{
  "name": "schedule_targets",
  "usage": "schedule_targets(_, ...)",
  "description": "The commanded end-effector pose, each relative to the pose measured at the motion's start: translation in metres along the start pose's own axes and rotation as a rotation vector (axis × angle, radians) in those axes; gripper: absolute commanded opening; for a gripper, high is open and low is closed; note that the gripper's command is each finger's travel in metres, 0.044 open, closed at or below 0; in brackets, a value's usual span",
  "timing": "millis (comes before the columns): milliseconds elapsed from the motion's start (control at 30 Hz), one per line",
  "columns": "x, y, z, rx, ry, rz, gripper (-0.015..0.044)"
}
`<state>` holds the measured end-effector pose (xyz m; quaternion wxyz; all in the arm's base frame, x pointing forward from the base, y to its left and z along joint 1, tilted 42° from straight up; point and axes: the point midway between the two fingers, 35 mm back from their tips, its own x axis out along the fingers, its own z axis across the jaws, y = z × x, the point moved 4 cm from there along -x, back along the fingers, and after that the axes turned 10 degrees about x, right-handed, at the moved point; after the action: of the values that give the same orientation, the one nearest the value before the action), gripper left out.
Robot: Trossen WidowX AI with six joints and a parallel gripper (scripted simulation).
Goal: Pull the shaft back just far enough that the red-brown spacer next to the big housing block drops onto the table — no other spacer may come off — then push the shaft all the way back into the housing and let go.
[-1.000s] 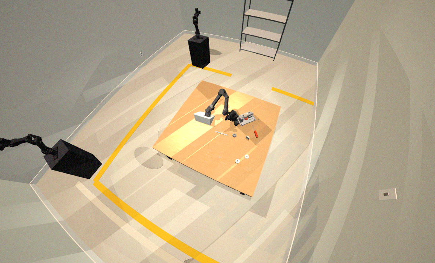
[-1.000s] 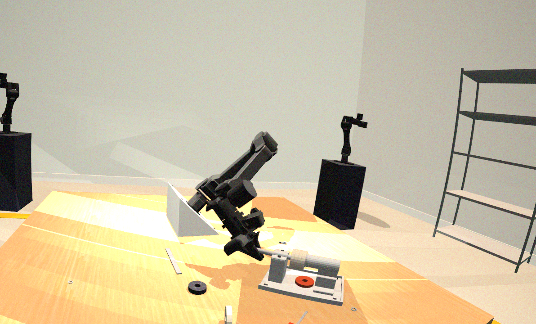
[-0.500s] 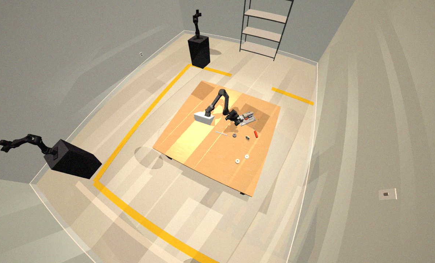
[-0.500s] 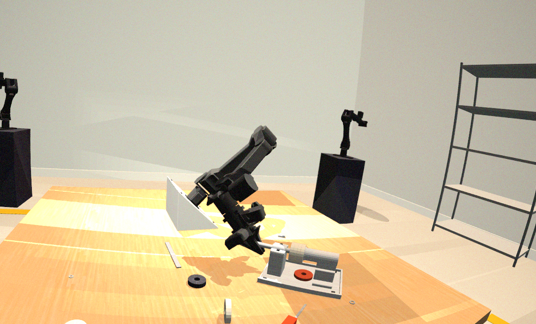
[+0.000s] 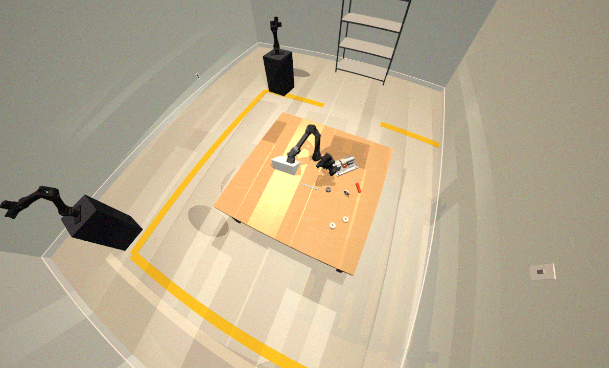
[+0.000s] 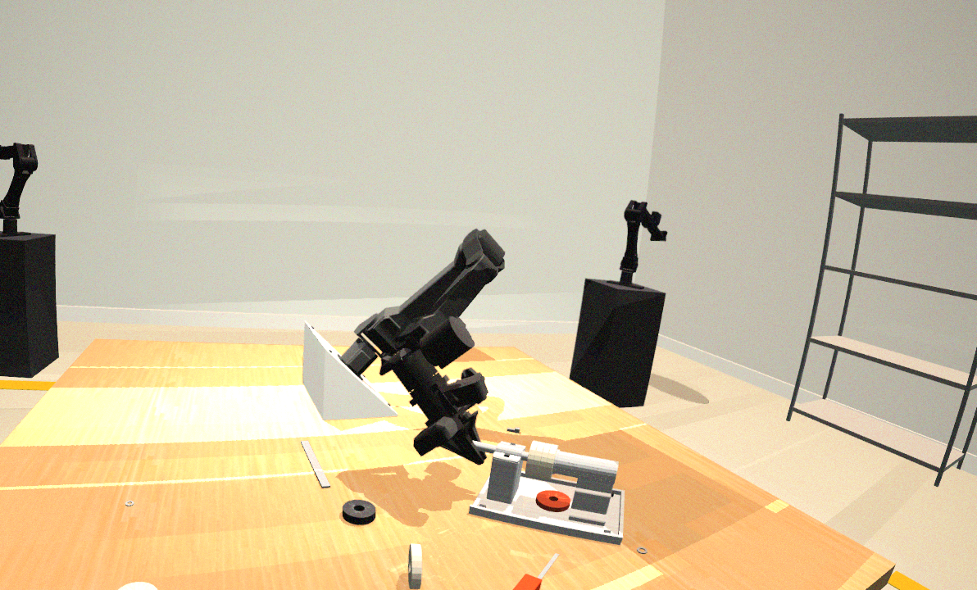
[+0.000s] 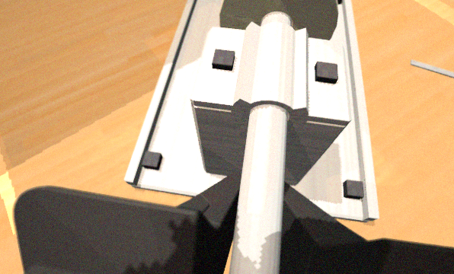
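My gripper (image 5: pixel 335 169) (image 6: pixel 479 450) (image 7: pixel 255 185) is shut on the pale shaft (image 6: pixel 488 445) (image 7: pixel 266 148) at its free end. The shaft runs through the bearing support (image 6: pixel 503 478) (image 7: pixel 216 89) toward the big housing block (image 5: pixel 349 160) (image 6: pixel 596 473). A cream spacer (image 6: pixel 541 460) sits around the shaft line, close against the housing's near end; I cannot tell if they touch. The red-brown spacer (image 5: pixel 344 165) (image 6: pixel 552 501) lies flat on the base plate (image 6: pixel 551 527) (image 7: pixel 170 156), between support and housing, off the shaft. The shaft's inner end is hidden.
A black ring (image 5: pixel 328 188) (image 6: pixel 358 512), an upright ring (image 5: pixel 346 192) (image 6: pixel 415 566), a red-handled tool (image 5: pixel 358 187) (image 6: pixel 527 583) and a thin strip (image 5: pixel 309 186) (image 6: pixel 315 463) lie on the table. Two white rings (image 5: pixel 345 219) (image 5: pixel 332 225) lie farther off.
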<state>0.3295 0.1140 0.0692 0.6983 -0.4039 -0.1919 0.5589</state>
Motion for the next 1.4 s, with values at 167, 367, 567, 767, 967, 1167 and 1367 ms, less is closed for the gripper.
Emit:
schedule_targets(167, 0.0029, -0.0048, 0.0000, -0.003, 0.002, -0.003, 0.0000)
schedule_targets(367, 0.0045, -0.0064, 0.0003, -0.003, 0.001, -0.003, 0.0000)
schedule_targets(567, 0.0062, -0.0081, 0.0006, -0.003, 0.001, -0.003, 0.0000)
schedule_targets(767, 0.0078, -0.0097, 0.0010, -0.003, 0.001, -0.003, 0.0000)
schedule_targets(967, 0.0093, -0.0112, 0.0013, -0.003, 0.001, -0.004, 0.0000)
schedule_targets(1167, 0.0096, -0.0113, 0.0014, -0.003, 0.001, -0.004, 0.0000)
schedule_targets(1367, 0.0075, -0.0079, 0.0013, 0.002, 0.000, 0.000, 0.0079)
